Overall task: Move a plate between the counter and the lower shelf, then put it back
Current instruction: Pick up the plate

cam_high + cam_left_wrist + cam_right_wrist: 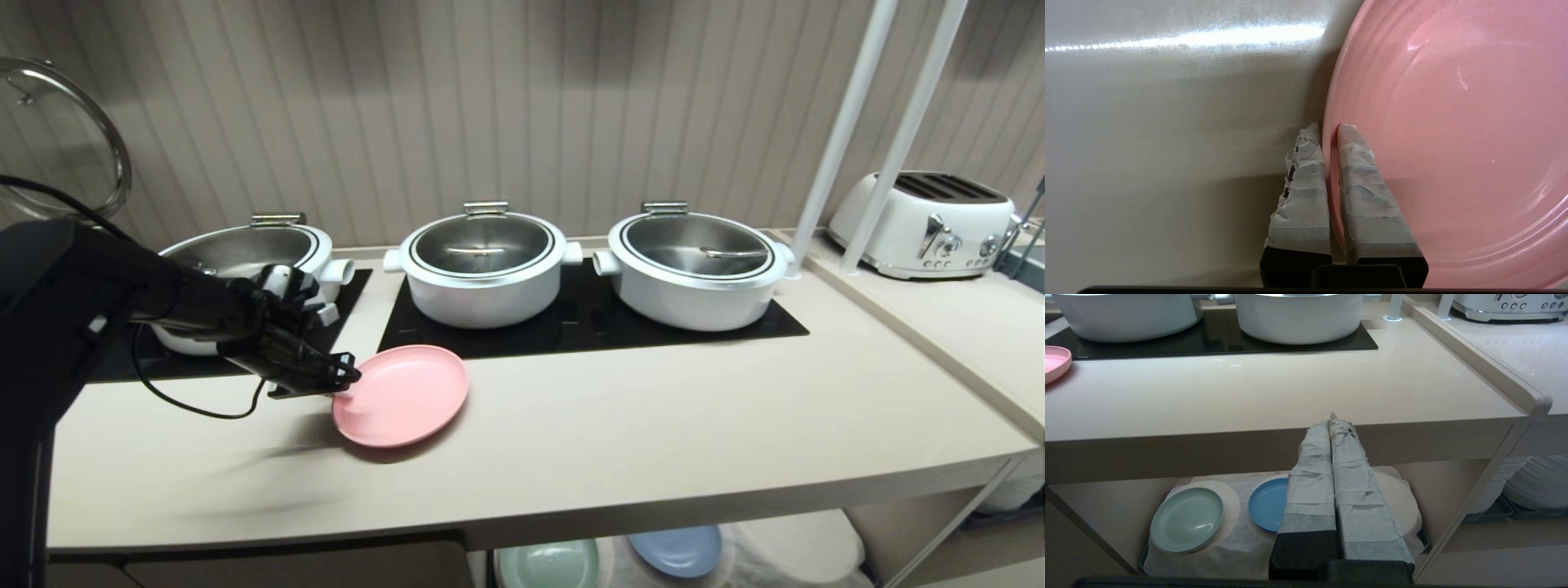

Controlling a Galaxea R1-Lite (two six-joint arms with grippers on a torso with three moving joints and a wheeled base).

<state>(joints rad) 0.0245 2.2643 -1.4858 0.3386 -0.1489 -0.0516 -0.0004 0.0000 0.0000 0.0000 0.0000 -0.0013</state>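
Left hand (1329, 132) pinching plate (1453, 134) rim, plate on counter (653, 408); right hand clenched, empty.

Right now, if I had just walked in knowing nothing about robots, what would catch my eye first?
Probably the pink plate on the beige counter, its rim pinched between the fingers of the robot's black left gripper. Behind it three white pots stand in a row on the black hob panels. Under the counter a green plate and a blue plate lie on white cloth, near the parked right gripper.
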